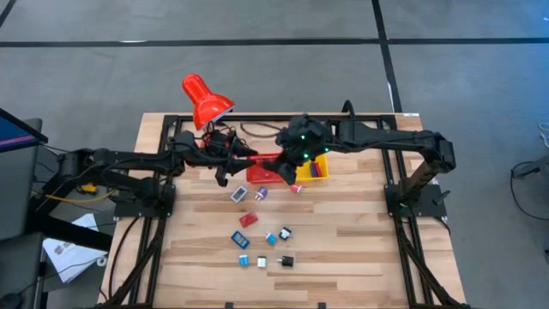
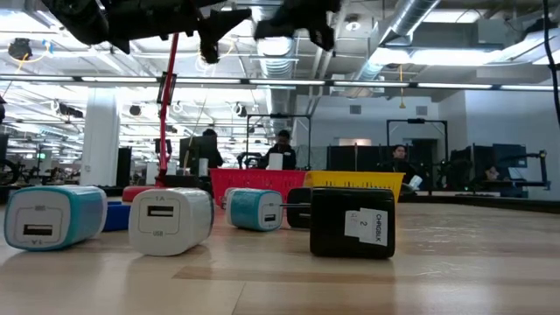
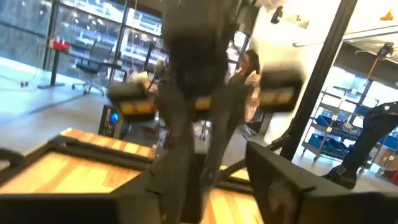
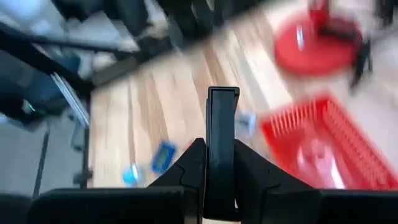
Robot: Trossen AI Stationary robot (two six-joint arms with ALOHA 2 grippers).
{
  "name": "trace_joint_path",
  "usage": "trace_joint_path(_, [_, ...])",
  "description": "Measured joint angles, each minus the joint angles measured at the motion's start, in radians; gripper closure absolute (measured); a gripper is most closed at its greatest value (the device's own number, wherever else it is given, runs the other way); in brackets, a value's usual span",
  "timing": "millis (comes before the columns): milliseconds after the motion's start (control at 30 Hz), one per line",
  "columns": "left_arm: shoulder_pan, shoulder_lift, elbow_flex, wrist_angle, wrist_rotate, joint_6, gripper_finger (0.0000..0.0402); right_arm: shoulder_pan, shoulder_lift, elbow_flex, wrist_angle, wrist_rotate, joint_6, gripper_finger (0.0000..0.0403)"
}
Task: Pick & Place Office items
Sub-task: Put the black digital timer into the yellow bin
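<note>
The right gripper (image 4: pixel 221 134) is pinching a thin black piece (image 4: pixel 222 112) upright, hanging over the red basket (image 1: pixel 267 172), just taken from the left gripper. The left gripper (image 1: pixel 225 168) sits just beside that basket; it's opening and now empty. The yellow basket (image 1: pixel 319 174) on the far side holds something dark, and the other office items (image 1: pixel 262 239) lie scattered farther out.
</note>
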Motion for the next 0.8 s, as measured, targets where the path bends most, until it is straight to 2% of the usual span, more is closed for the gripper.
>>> trace_joint_path(233, [0.000,-0.069,0.001,-0.083,0.003,0.102,0.0158,0.018,-0.002,-0.028,-0.190,0.051,0.056,0.0357])
trace_joint_path(467, [0.000,-0.121,0.001,-0.226,0.003,0.103,0.0134,-0.016,-0.003,-0.042,-0.347,0.097,0.003,0.0349])
trace_joint_path(567, [0.000,-0.131,0.001,-0.246,0.003,0.102,0.0133,-0.034,-0.040,-0.143,-0.282,0.111,0.017,0.0350])
trace_joint_path(667, [0.000,-0.135,0.000,-0.245,0.003,0.098,0.0132,-0.057,-0.111,-0.295,-0.107,0.107,0.080,0.0351])
trace_joint_path(733, [0.000,-0.135,0.000,-0.247,0.003,0.098,0.0132,-0.079,-0.156,-0.394,-0.014,0.116,0.155,0.0351])
trace_joint_path(800, [0.000,-0.135,0.000,-0.246,0.003,0.098,0.0132,-0.097,-0.192,-0.480,0.079,0.179,0.264,0.0351])
